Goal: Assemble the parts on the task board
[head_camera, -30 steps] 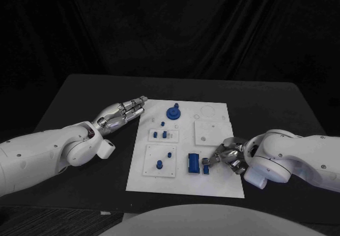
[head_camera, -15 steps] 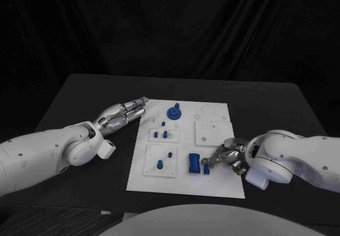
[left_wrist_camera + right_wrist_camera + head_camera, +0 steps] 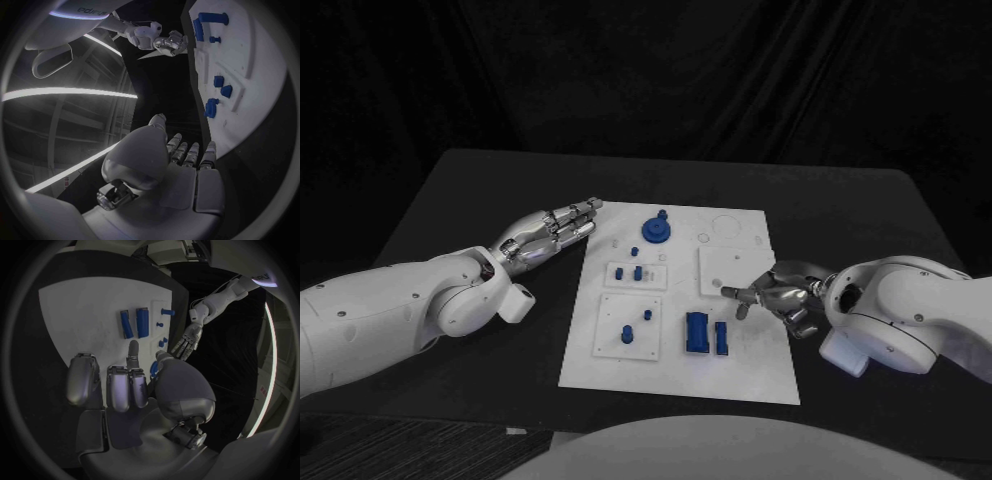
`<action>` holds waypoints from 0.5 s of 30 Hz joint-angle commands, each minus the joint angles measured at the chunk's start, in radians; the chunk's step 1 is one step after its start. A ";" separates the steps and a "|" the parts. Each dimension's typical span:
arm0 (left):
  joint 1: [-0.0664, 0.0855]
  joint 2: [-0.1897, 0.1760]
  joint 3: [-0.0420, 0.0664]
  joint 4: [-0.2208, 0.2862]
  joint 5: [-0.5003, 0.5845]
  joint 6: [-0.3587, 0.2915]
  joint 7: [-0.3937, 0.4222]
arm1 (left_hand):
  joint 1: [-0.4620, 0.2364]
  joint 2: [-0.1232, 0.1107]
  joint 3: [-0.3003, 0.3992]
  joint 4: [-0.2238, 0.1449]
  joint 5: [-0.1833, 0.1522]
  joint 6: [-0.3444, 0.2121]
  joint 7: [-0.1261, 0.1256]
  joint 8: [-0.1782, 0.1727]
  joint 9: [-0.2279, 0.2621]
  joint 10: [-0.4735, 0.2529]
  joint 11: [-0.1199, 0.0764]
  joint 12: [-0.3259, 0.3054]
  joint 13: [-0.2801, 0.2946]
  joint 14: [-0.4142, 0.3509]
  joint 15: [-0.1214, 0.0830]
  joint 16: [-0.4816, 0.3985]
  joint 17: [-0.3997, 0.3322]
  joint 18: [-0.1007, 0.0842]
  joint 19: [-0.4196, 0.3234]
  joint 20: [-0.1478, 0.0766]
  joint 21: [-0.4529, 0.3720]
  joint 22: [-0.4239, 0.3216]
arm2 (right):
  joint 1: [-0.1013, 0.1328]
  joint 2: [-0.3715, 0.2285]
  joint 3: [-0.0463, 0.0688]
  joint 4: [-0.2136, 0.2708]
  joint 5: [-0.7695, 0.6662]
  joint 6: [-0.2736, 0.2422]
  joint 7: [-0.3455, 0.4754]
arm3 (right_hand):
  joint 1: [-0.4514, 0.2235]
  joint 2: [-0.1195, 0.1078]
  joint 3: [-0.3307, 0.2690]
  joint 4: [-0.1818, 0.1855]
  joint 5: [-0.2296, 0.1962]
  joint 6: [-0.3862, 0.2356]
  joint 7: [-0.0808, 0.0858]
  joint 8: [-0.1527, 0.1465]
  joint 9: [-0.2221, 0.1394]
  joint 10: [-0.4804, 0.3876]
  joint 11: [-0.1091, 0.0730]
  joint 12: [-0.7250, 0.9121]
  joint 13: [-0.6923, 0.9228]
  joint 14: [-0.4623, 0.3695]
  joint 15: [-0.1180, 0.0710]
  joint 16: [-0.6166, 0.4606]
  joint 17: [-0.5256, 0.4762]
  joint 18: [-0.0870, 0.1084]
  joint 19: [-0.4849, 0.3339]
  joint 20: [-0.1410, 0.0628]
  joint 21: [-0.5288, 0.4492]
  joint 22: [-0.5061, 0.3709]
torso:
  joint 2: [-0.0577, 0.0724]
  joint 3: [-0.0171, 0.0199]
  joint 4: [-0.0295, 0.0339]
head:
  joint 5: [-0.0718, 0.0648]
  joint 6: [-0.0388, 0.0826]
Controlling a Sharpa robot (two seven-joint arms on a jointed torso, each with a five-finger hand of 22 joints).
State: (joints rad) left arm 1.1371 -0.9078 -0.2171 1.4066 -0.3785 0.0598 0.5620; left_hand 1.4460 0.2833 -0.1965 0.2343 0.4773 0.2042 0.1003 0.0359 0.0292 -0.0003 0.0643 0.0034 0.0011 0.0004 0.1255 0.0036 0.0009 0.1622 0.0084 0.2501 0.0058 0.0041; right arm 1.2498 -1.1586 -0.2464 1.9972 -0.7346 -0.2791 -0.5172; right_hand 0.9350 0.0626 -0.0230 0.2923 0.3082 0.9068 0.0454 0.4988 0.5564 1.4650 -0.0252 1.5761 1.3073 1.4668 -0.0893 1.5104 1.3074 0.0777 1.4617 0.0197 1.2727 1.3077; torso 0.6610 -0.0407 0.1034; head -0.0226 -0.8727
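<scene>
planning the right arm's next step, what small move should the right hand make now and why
Probably lift away from the two blue bars and leave both on the board. The right hand hovers over the task board holding nothing, fingers apart, and the bars lie loose just beside it; the left hand hovers off the board's far side.

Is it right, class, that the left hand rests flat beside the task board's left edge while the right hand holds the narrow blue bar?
Not quite. The right hand holds nothing: the head view shows the narrow blue bar lying on the task board beside the wider blue block, apart from that hand. The left hand hovers beside the board's left edge.
</scene>
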 commanded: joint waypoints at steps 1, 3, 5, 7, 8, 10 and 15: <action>-0.001 0.001 0.001 0.003 0.000 -0.005 0.019 | 0.010 0.002 0.005 -0.001 0.004 0.006 0.002 0.004 0.002 0.000 0.006 -0.003 -0.001 0.000 0.002 -0.004 -0.001 0.018 -0.002 0.007 0.001 0.001 | 0.009 -0.015 -0.001 0.000 -0.034 -0.016 0.198 | 0.019 0.034 -0.032 0.000 -0.025 0.027 0.007 -0.059 -0.060 0.106 0.002 -0.005 0.264 0.070 0.003 0.007 0.059 -0.016 0.006 0.007 0.010 0.180 | -0.001 -0.0021 0.0012 | -0.006 0.000; -0.001 0.001 0.001 0.003 0.000 -0.008 0.022 | 0.010 0.002 0.005 -0.001 0.003 0.006 0.002 0.004 0.001 0.000 0.005 -0.003 -0.001 0.000 0.001 -0.004 -0.001 0.018 -0.002 0.007 0.001 0.001 | 0.011 -0.018 -0.001 -0.006 -0.039 -0.010 0.236 | 0.009 0.054 -0.060 0.000 -0.049 0.040 0.010 -0.099 -0.098 0.106 0.008 -0.005 0.264 0.070 0.010 0.008 0.061 -0.016 0.007 0.008 0.017 0.182 | -0.001 -0.0015 0.0008 | -0.005 0.000; -0.001 0.002 0.001 0.002 0.000 -0.012 0.029 | 0.006 0.001 0.004 0.001 -0.001 0.005 0.001 0.004 0.001 0.000 0.004 -0.003 -0.001 0.000 -0.003 -0.004 -0.001 0.018 -0.002 0.008 0.000 0.001 | 0.008 -0.021 -0.002 -0.016 -0.064 0.000 0.286 | 0.009 0.063 -0.088 0.000 -0.079 0.040 0.019 -0.139 -0.132 0.106 0.016 -0.005 0.264 0.071 0.015 0.009 0.066 -0.018 0.010 0.014 0.026 0.184 | 0.000 -0.0005 0.0002 | -0.004 0.000; -0.001 0.002 0.001 0.002 0.000 -0.016 0.035 | 0.002 -0.001 0.004 0.004 -0.002 -0.026 -0.034 -0.004 -0.003 0.000 -0.014 -0.003 -0.001 0.000 -0.005 -0.004 -0.001 0.018 -0.003 0.005 0.000 0.000 | -0.003 -0.025 -0.002 -0.025 -0.105 0.006 0.330 | -0.002 0.071 -0.120 0.000 -0.099 0.030 0.030 -0.180 -0.166 0.106 0.023 -0.005 0.264 0.071 0.022 0.010 0.067 -0.019 0.011 0.020 0.031 0.186 | 0.000 0.0004 -0.0026 | -0.003 0.000; -0.001 0.002 0.001 0.003 0.000 -0.018 0.038 | 0.002 -0.001 0.004 0.004 -0.002 -0.030 -0.044 -0.006 -0.003 0.000 -0.014 -0.003 -0.001 0.000 -0.006 -0.004 -0.001 0.018 -0.003 0.004 -0.001 0.000 | -0.009 -0.027 -0.002 -0.029 -0.125 0.007 0.349 | -0.001 0.063 -0.141 0.000 -0.095 0.013 0.039 -0.211 -0.190 0.106 0.030 -0.005 0.264 0.071 0.027 0.011 0.069 -0.020 0.012 0.025 0.036 0.187 | -0.001 0.0001 -0.0011 | -0.004 0.000; -0.001 0.001 0.001 0.003 0.000 -0.024 0.046 | -0.002 -0.002 0.003 0.008 -0.005 -0.057 -0.071 -0.012 -0.007 0.000 -0.010 -0.003 -0.001 0.000 -0.007 -0.004 -0.001 0.017 -0.003 0.002 -0.001 0.000 | -0.023 -0.031 -0.002 -0.037 -0.177 0.005 0.386 | 0.009 0.053 -0.163 -0.001 -0.085 -0.008 0.044 -0.245 -0.216 0.106 0.027 -0.005 0.264 0.071 0.026 0.012 0.071 -0.021 0.012 0.027 0.040 0.188 | -0.002 -0.0004 0.0021 | -0.007 0.000; -0.001 -0.002 0.001 0.005 0.000 -0.044 0.074 | -0.012 -0.010 -0.011 0.021 -0.021 -0.167 -0.190 -0.029 -0.022 0.000 -0.004 -0.003 -0.001 0.000 -0.006 -0.004 -0.001 0.017 -0.004 -0.003 -0.002 -0.001 | -0.055 -0.033 -0.002 -0.059 -0.292 0.006 0.439 | -0.013 0.080 -0.235 0.000 -0.140 -0.075 0.011 -0.330 -0.297 0.106 -0.009 -0.005 0.264 0.069 -0.003 0.009 0.061 -0.021 0.012 0.002 0.046 0.189 | -0.001 0.0013 -0.0014 | -0.002 0.000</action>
State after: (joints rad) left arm 1.1369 -0.9090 -0.2171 1.4085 -0.3785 0.0411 0.5840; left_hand 1.4416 0.2789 -0.2055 0.2490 0.4618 0.0578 -0.0710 0.0112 0.0106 0.0001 0.0538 0.0034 0.0015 0.0004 0.1254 0.0036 0.0011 0.1622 0.0083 0.2500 0.0058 0.0040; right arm 1.2007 -1.1906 -0.2489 1.9430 -0.9032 -0.2790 -0.1724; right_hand 0.9316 0.1348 -0.2471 0.2919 0.1825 0.8391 0.0570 0.1772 0.2705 1.4634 -0.0271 1.5761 1.3080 1.4650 -0.0843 1.5187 1.3074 0.0764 1.4665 0.0282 1.3128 1.3076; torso 0.6594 -0.0406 0.1039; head -0.0268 -0.8727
